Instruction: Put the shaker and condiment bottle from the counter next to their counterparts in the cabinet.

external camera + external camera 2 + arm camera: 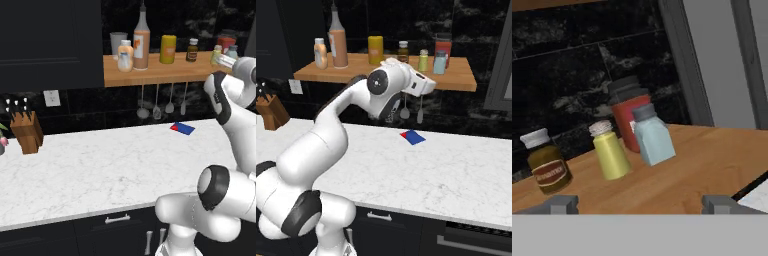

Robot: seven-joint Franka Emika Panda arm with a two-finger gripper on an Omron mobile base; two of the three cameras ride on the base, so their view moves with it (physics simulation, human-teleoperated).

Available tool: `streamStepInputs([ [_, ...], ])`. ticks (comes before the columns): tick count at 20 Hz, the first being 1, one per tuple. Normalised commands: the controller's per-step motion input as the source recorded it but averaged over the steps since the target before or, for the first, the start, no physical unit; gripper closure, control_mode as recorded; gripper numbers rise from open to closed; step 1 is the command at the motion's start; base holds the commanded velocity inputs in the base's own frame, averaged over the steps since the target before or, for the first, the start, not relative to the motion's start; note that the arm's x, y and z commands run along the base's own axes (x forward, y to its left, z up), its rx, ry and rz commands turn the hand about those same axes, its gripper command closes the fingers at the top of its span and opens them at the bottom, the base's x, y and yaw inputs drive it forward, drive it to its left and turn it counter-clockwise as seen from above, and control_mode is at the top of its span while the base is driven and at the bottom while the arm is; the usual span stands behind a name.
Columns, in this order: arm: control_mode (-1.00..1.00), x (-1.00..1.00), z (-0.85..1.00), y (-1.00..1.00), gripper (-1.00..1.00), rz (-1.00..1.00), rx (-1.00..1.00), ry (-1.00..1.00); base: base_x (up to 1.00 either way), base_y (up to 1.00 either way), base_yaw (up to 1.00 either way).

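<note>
Claw wide open and empty, shaker parked just ahead beside the blue one, bottle shelved too — job looks done.

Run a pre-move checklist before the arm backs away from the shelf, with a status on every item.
1. gripper open, nothing between the fingers: ok.
2. shaker standing on the cabinet beside the pale blue shaker: ok.
3. Shaker apart from the small dark brown bottle: ok.
4. condiment bottle on the cabinet next to the squat orange-and-white bottle: ok.
5. Shaker clear of the fingers for a straight pull-back: ok, it seems.
</note>
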Motion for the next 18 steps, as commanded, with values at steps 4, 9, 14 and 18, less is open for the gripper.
streamStepInputs([
  [4, -1.00, -1.00, 0.00, 0.36, -1.00, 0.00, 0.00, -0.24, 0.00, 0.00, 0.00],
  [9, -1.00, -1.00, 0.12, 0.40, -1.00, 0.05, 0.00, -0.07, 0.00, 0.00, 0.00],
  [14, -1.00, -1.00, 0.45, 0.21, -1.00, 0.11, 0.01, 0.01, 0.00, 0.00, 0.00],
  [18, -1.00, -1.00, 0.77, 0.03, -1.00, 0.10, 0.10, 0.22, 0.00, 0.00, 0.00],
])
